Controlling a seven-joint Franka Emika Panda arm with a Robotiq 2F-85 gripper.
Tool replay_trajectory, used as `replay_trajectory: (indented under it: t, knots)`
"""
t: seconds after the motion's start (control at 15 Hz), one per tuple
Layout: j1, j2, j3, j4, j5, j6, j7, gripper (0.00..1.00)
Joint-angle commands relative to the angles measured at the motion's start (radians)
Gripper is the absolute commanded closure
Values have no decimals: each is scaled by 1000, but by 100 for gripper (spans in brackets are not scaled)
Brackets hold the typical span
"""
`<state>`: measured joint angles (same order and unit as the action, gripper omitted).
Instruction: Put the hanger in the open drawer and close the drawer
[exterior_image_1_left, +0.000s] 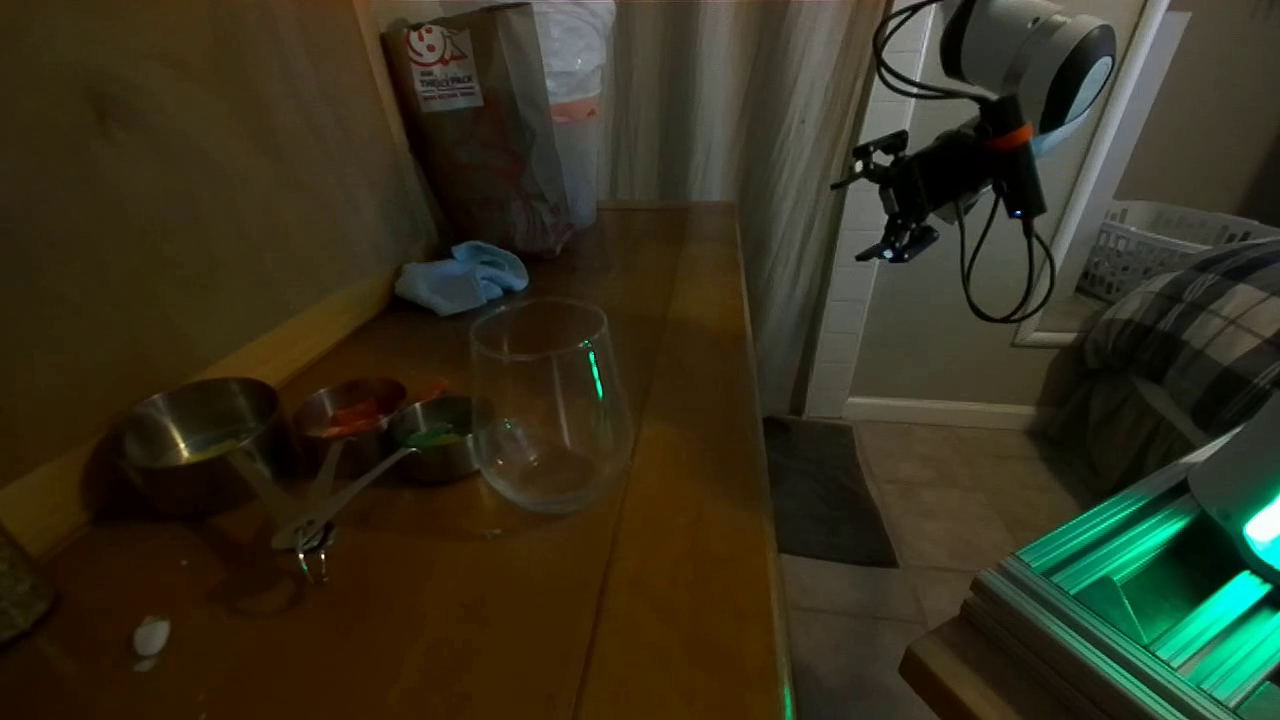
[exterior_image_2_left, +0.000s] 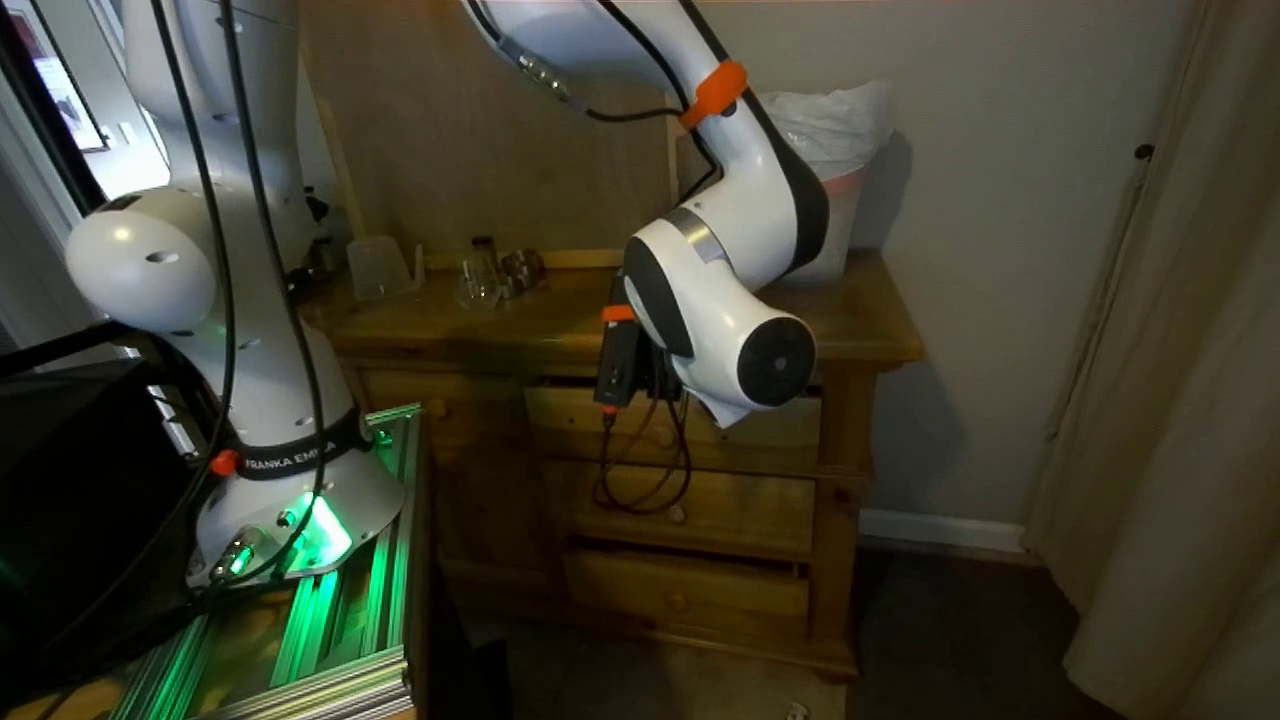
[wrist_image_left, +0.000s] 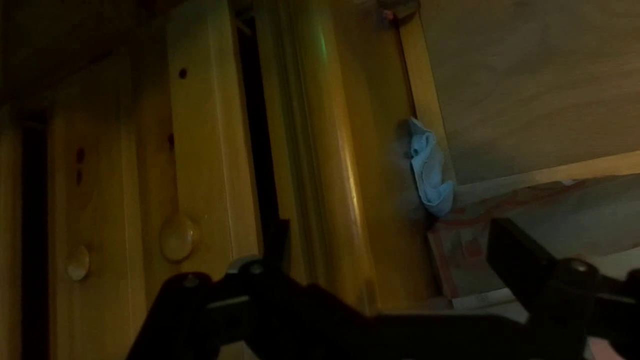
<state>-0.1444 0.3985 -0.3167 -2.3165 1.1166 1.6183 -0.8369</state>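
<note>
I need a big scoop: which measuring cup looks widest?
The farthest cup from the clear glass; the middle cup and nearest cup look narrower.

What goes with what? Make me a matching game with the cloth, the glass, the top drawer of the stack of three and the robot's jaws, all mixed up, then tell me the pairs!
Column one
1. cloth
2. glass
3. top drawer of the stack
4. robot's jaws

Column two
A. wide apart, with nothing between them
B. has a dark gap above its front
C. light blue and crumpled
D. see-through

Right pairs: 1-C, 2-D, 3-B, 4-A
</note>
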Motion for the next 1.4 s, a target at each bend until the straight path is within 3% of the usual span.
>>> replay_trajectory:
  t: [0.0, 0.8, 1.33]
  knots:
    - [-46, 1, 44, 2, -10, 11, 6, 0]
    - [-56, 31, 49, 6, -10, 11, 2, 0]
    - [-3, -205, 89, -36, -109, 264, -107, 0]
